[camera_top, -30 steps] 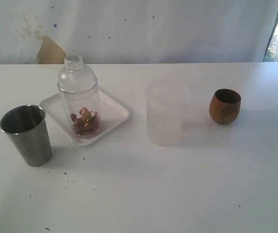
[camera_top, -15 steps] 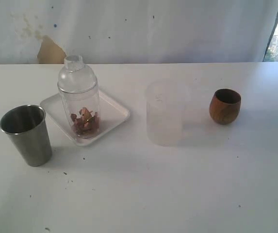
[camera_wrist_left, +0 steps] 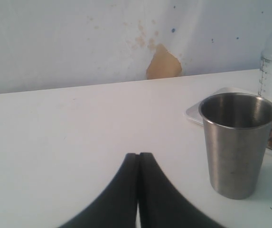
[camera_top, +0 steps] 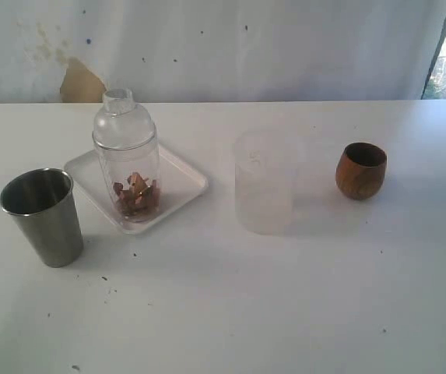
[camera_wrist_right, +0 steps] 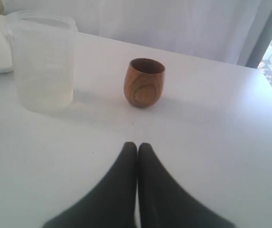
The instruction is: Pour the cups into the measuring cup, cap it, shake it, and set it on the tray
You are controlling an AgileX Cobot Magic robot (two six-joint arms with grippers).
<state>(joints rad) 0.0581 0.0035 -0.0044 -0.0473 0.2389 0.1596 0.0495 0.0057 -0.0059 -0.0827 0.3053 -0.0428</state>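
You have the white table (camera_top: 300,312) filling most of the exterior view, with a pale wall (camera_top: 285,47) behind it; on the left half of the table lies the white tray (camera_top: 182,174), set at an angle to the table edge; the measuring cup (camera_top: 131,167) stands upright on the tray's near part, and its clear domed lid (camera_top: 121,118) is on; to the right of the tray, apart from it, stands a frosted cup (camera_top: 264,185), upright and about as wide as the measuring cup; the steel tumbler (camera_top: 45,220) stands upright on the table just off the tray's left corner, mouth up, nothing visible inside it; the wooden cup (camera_top: 360,170) sits upright well to the right, beyond the frosted cup.

Neither arm shows in the exterior view; your left gripper (camera_wrist_left: 138,156) has its jaws pressed together on nothing, hanging above bare table near the steel tumbler; your right gripper (camera_wrist_right: 136,146) is likewise closed and empty, pointing toward the wooden cup with a clear gap between them.

Smallest of all, brown pieces (camera_top: 135,196) lie heaped in the bottom of the measuring cup.
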